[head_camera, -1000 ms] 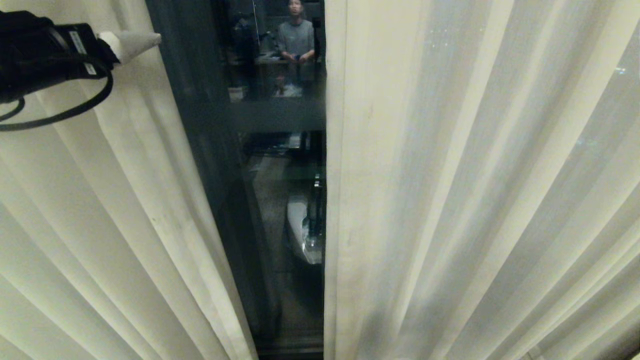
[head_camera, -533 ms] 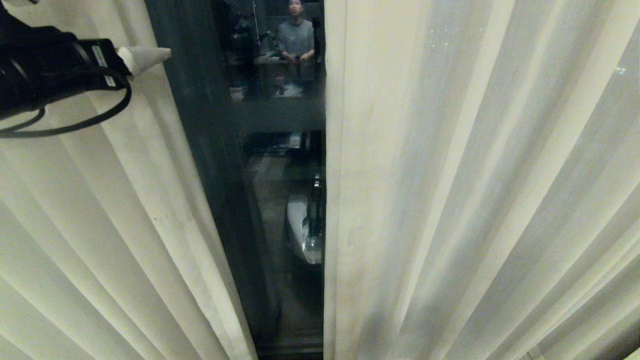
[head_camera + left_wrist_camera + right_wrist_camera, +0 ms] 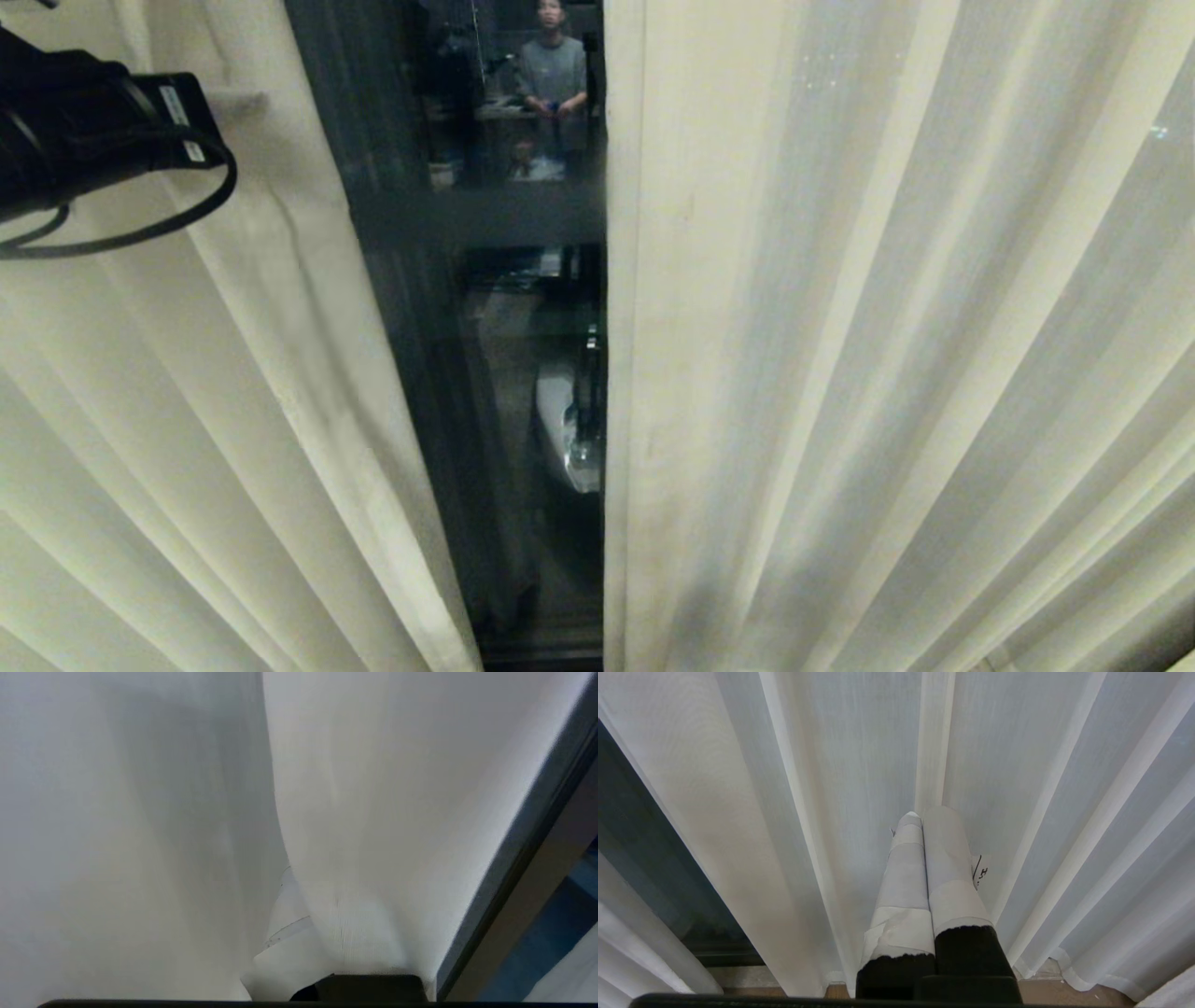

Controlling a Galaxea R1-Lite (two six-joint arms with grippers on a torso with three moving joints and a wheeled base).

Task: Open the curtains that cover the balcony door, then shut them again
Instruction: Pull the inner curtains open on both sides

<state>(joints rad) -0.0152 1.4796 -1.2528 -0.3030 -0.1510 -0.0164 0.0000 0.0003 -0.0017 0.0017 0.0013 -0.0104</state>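
Note:
Two cream curtains hang in the head view, the left curtain (image 3: 233, 420) and the right curtain (image 3: 840, 373), with a gap between them. The dark balcony door (image 3: 485, 215) shows through that gap. At the upper left my left gripper (image 3: 245, 103) is shut on the left curtain's inner edge, its tips buried in a fold. In the left wrist view the fabric (image 3: 364, 812) wraps over the gripper (image 3: 303, 914), and only one taped finger (image 3: 285, 924) shows. My right gripper (image 3: 924, 816) is shut and empty, pointing at the right curtain (image 3: 859, 765) without holding it.
The glass reflects a person (image 3: 553, 70) standing in the room behind me. The door's dark frame (image 3: 528, 858) runs just beside the held curtain edge. Wooden floor (image 3: 1064, 994) shows under the right curtain's hem.
The left gripper has closed on the left curtain's edge. Its white fingertip, visible before, is now hidden in the fabric. The right arm has not moved.

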